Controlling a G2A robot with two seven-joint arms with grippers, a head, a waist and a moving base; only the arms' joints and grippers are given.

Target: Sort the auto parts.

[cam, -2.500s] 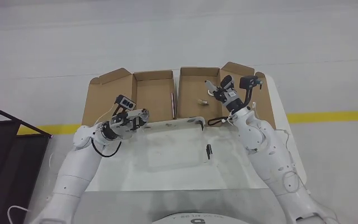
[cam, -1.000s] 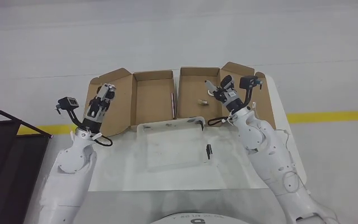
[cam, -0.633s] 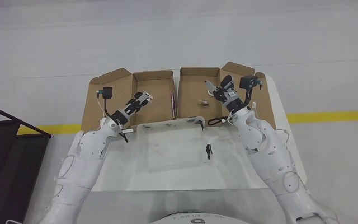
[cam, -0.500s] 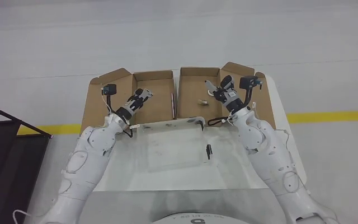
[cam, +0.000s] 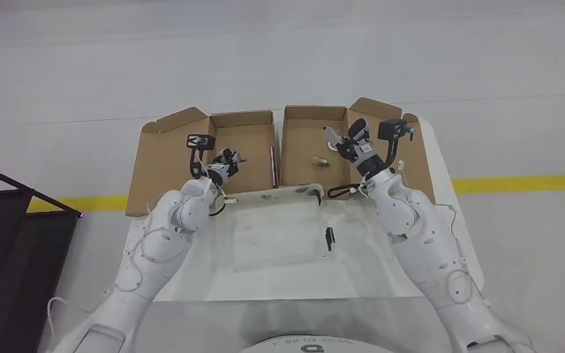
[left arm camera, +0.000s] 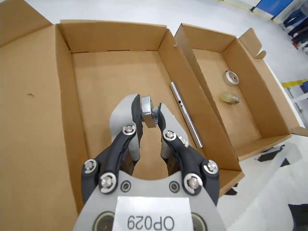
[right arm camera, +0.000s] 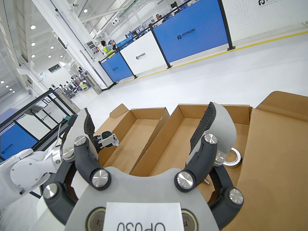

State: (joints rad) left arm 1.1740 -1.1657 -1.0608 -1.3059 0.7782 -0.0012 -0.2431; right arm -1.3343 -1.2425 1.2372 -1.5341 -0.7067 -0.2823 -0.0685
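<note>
In the top view, the left gripper (cam: 231,161) hung over the left box (cam: 243,141), toward its front (what it held was too small to tell from up there). A rod (cam: 272,166) lay along that box's right wall. The right gripper (cam: 340,143) hung over the right box (cam: 305,132), with a yellow part (cam: 319,161) on the box floor just beside it. In front of the boxes a clear tray (cam: 265,243) lay on the table (cam: 388,265). A black part (cam: 329,238) lay at the tray's right edge.

In the left wrist view, the left gripper (left arm camera: 147,114) had its fingers (left arm camera: 136,111) drawn narrow, clamped on a metal piece (left arm camera: 145,110). The piece was a bright block with a stub on one side, held above the left box's floor. The rod (left arm camera: 185,116) lay against the wall. In the right box a ring (left arm camera: 232,77) and the yellow part (left arm camera: 229,97) sat near each other, apart.

In the right wrist view, the right gripper (right arm camera: 149,118) had its fingers (right arm camera: 207,126) spread wide above the right box. The ring (right arm camera: 232,158) lay on the box floor, partly behind one finger. The left gripper (right arm camera: 108,140) showed farther off, over the left box.
</note>
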